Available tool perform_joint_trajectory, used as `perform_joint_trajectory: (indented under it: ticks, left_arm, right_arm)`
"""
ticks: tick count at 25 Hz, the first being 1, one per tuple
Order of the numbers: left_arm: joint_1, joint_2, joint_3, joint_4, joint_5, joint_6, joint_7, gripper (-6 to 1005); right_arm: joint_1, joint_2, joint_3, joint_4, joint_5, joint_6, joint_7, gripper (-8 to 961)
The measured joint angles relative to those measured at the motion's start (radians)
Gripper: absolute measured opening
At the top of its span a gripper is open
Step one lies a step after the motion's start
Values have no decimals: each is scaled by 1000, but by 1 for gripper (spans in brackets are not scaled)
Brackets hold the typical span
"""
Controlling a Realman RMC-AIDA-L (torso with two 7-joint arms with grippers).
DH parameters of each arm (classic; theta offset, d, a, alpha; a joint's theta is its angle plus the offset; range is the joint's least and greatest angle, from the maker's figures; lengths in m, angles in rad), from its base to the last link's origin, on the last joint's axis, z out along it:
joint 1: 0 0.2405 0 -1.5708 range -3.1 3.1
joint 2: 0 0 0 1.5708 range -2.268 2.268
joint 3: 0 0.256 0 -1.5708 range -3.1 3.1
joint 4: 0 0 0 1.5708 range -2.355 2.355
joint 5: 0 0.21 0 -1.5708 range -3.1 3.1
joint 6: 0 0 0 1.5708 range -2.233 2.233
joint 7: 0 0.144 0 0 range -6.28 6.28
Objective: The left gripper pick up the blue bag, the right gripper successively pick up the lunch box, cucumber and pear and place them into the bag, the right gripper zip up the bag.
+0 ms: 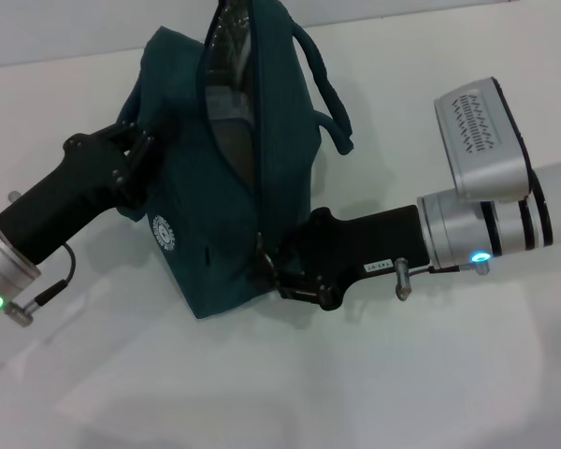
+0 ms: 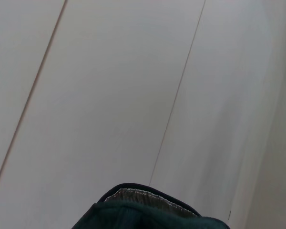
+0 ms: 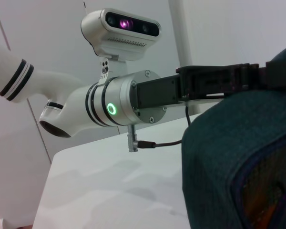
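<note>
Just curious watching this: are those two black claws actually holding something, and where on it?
Both grip the dark teal fabric bag: left gripper at its upper side edge, right gripper at the zip's lower end.

Matt, finely woven dark teal cloth on the blue bag, lined with crinkled silvery foil, or so it seems. Black matt hard shell on the left gripper and right gripper. Brushed silver metal wrists. Smooth white table.

The head camera looks down on the blue bag. Both wrist cameras sit close against it, facing outward past its fabric.
</note>
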Motion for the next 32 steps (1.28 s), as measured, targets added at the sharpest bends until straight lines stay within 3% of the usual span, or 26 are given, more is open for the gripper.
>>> perform_joint_trajectory:
  ticks: [16,27,32]
  left_arm:
    - [10,2,5,0,0,16,0,97]
    - [20,5,8,0,-9,86,-7,314]
    - [41,3,4,-10,-68,73,-3,526]
  right_arm:
    - [-31,-5,3,1,105,-53,-148,20]
    - [-42,1,0,-5,225,-122,-335,20]
    - [-54,2,-11,-10,265,-137,-419,20]
